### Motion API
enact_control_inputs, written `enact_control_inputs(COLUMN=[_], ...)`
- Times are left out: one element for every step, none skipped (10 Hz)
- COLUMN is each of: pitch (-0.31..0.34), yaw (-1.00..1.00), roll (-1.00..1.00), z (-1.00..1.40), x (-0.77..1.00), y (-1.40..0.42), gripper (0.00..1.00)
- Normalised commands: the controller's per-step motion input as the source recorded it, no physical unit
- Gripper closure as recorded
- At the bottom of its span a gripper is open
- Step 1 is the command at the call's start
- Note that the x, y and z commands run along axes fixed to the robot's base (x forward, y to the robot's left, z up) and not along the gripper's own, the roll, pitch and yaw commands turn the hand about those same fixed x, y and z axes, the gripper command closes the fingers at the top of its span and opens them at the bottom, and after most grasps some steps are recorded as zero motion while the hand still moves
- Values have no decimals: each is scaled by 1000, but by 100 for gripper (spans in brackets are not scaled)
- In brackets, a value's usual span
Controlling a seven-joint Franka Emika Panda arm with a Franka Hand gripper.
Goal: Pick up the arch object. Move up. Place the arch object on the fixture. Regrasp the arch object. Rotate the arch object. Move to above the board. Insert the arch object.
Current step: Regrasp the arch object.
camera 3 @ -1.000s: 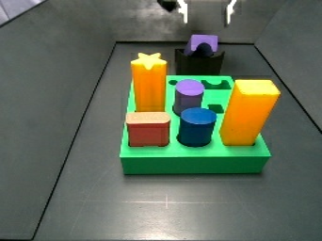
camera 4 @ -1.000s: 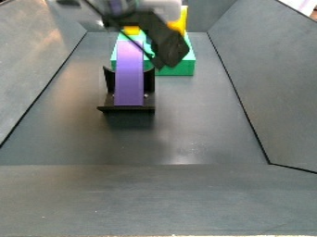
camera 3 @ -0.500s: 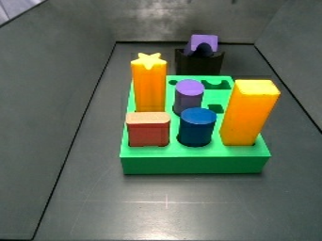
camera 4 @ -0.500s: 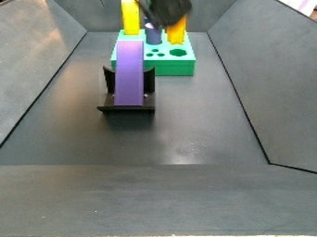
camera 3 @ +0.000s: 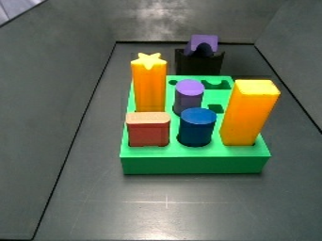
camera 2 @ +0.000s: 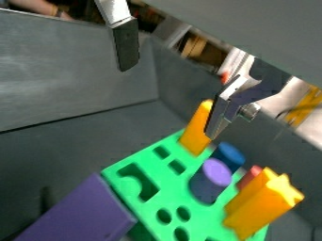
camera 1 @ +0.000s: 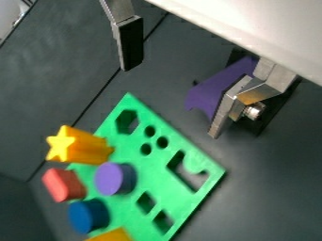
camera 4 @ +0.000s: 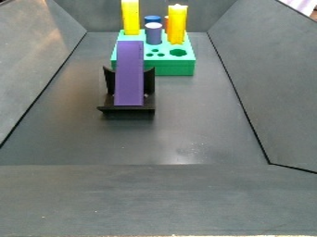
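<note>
The purple arch object (camera 3: 202, 44) rests on the dark fixture (camera 3: 201, 64) behind the green board (camera 3: 189, 160). In a side view the arch (camera 4: 129, 74) lies lengthwise on the fixture (camera 4: 124, 109). My gripper is out of both side views. In both wrist views the gripper (camera 1: 180, 73) (camera 2: 178, 75) is open and empty, high above the floor. The arch (camera 1: 217, 89) lies below it, close to one finger (camera 1: 233, 104). The other finger (camera 1: 128, 42) is apart from it.
The board (camera 4: 180, 67) holds a yellow star (camera 3: 149, 80), a purple cylinder (camera 3: 189, 94), a red block (camera 3: 147, 129), a blue cylinder (camera 3: 195, 127) and a tall orange-yellow block (camera 3: 249, 111). Dark sloped walls enclose the floor.
My gripper has risen up and out of both side views, leaving the arch object lying on the fixture. The arch and the board have not moved.
</note>
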Motion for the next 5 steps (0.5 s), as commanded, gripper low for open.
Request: enact_control_inputs(pitch=[42, 39, 35, 30, 27], yaw=[20, 20, 21, 22, 23], roll=[1000, 1000, 1000, 1000, 1000], z=[34, 20, 14, 14, 9], x=[-22, -24, -24, -21, -13], y=[-37, -29, -23, -22, -21], gripper=[0, 0, 0, 0, 0])
